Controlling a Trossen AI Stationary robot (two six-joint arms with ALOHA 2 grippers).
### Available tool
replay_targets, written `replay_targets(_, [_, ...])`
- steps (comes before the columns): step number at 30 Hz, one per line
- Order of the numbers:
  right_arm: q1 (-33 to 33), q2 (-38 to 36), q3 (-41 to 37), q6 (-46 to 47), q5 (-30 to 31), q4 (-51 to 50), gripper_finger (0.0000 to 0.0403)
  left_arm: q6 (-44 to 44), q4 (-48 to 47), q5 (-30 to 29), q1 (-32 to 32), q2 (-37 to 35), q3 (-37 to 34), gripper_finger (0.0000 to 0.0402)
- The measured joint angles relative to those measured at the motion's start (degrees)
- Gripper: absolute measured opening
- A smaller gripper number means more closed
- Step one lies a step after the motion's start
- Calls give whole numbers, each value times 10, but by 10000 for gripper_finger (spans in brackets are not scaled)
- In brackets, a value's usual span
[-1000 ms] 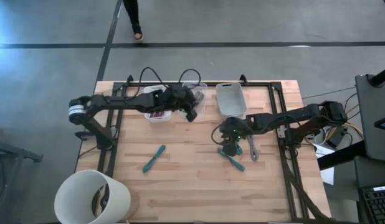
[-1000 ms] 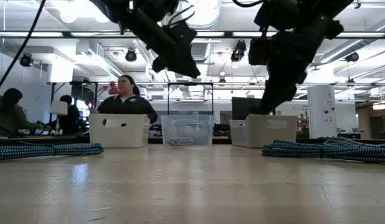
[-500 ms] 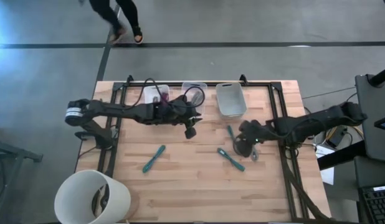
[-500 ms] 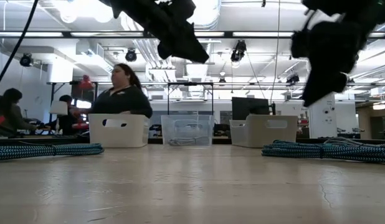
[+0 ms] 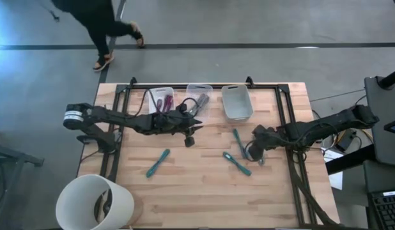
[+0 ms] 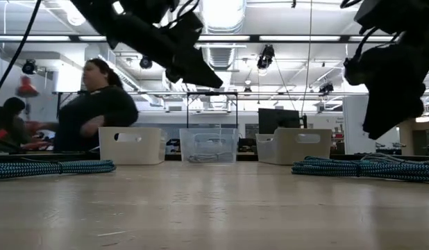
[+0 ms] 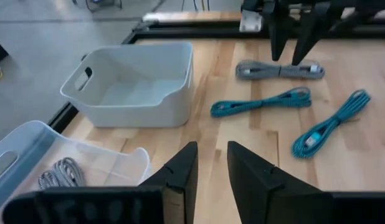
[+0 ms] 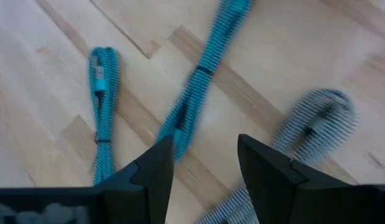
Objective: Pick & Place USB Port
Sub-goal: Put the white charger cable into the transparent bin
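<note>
Cables are lying bundled across the worktop (image 5: pixel 185 191), and the step in hand looks like the next pick. The left hand (image 5: pixel 189 140) is hovering near the middle, just in front of the bins at the far edge, fingers (image 7: pixel 180 174) slightly apart and gripping nothing. The right hand (image 5: pixel 254 152) is hanging over the grey cable (image 8: pixel 317 124) near the right edge, fingers (image 8: pixel 152 171) partly open and empty. To grasp well, it should probably centre over the bundle's tied middle before descending, with its fingers straddling the bundle.

The left white bin (image 5: pixel 160 100) is holding dark and purplish cables. The clear bin (image 5: pixel 199 96) is holding a grey coil (image 7: pixel 58 171). The right white bin (image 5: pixel 236 102) is looking empty. One teal cable (image 5: pixel 158 163) is lying towards the left edge, and two teal cables (image 5: pixel 238 162) are lying just beside the right hand.
</note>
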Motion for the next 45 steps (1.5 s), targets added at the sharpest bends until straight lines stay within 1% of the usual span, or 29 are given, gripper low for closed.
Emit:
replay_targets(5, [0,10,33,78,38,-127,171,-7,92,1,2,-21,-52,90])
replay_targets(8, [0,20,26,133,49,-151,171,-8,123,3,2,-30,-75,90])
replay_targets(11, [0,32,12,164,49,-140,171,-22,128,3,2,-37,-89,90])
replay_targets(18, [0,67,-2,169,48,-68,169,-47,131,6,0,-39,-105,90])
replay_targets(20, [0,84,-4,170,48,-71,169,-53,130,7,-1,-39,-108,90])
replay_targets(27, [0,143,-8,221,60,-68,169,-64,142,8,-4,-39,-113,90])
replay_targets(33, [0,187,-6,221,61,-47,164,-66,145,8,-5,-39,-114,90])
replay_targets(35, [0,196,-5,218,60,-42,154,-67,147,8,-5,-39,-114,90])
replay_targets(38, [0,198,2,208,58,-41,128,-67,146,8,-5,-39,-114,90])
replay_targets(42, [0,189,5,203,57,-34,78,-75,146,8,-5,-39,-114,90])
replay_targets(45, [0,177,12,192,58,-30,41,-100,145,8,-5,-39,-114,90])
